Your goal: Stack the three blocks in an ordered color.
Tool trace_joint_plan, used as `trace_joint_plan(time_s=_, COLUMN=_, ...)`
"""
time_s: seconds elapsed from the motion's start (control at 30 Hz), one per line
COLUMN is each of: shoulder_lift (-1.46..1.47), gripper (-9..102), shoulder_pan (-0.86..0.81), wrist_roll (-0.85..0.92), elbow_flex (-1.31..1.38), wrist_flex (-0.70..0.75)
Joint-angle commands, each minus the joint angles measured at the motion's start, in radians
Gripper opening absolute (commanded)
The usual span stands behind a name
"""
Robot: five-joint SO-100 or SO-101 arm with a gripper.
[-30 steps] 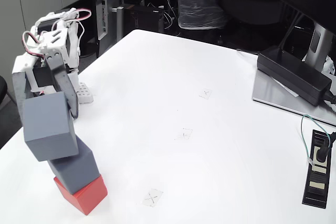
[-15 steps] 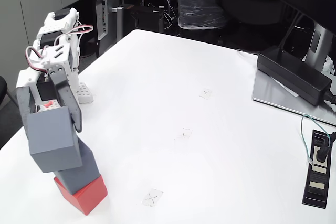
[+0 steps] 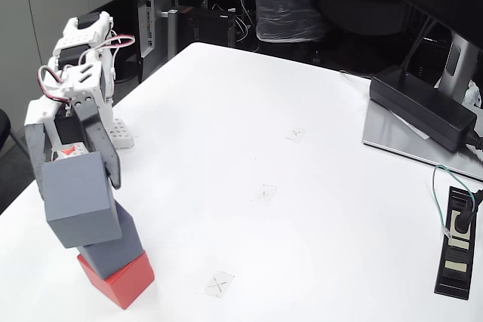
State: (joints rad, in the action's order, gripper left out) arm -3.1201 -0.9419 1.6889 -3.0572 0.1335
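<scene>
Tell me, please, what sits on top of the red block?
A grey block rests on the red block, with a second grey block above, between the tool's fingers. The red top face is covered.

top grey block (image 3: 80,199): lowered, levelled onto stack | fingers (image 3: 96,143): descended with it

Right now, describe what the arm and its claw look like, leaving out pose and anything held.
The arm is built from white plastic segments with black motor blocks set into the joints. Thin red, white and black wires loop loosely between the segments near the top. The claw has two long, flat, dark grey fingers, and a small red patch shows between them. The base is white with small holes.
</scene>
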Motion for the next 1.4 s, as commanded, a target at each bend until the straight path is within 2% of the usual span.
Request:
trace_joint_plan(time_s=0.0, shoulder_lift=-0.014, gripper=9, shoulder_pan=-0.002, wrist_roll=0.009, elbow_flex=0.005, wrist_flex=-0.025)
trace_joint_plan(time_s=0.27, shoulder_lift=-0.014, gripper=9, shoulder_pan=-0.002, wrist_roll=0.009, elbow_flex=0.005, wrist_flex=-0.025)
trace_joint_plan(time_s=0.6, shoulder_lift=-0.012, gripper=23, shoulder_pan=-0.002, wrist_roll=0.011, elbow_flex=0.003, wrist_flex=-0.025)
trace_joint_plan(time_s=0.9, shoulder_lift=-0.012, gripper=27, shoulder_pan=-0.002, wrist_roll=0.014, elbow_flex=0.003, wrist_flex=-0.025)
trace_joint_plan(time_s=1.17, shoulder_lift=-0.014, gripper=34, shoulder_pan=-0.002, wrist_roll=0.124, elbow_flex=-0.031, wrist_flex=-0.025)
trace_joint_plan(time_s=1.37, shoulder_lift=-0.014, gripper=35, shoulder_pan=-0.002, wrist_roll=0.132, elbow_flex=-0.035, wrist_flex=-0.025)
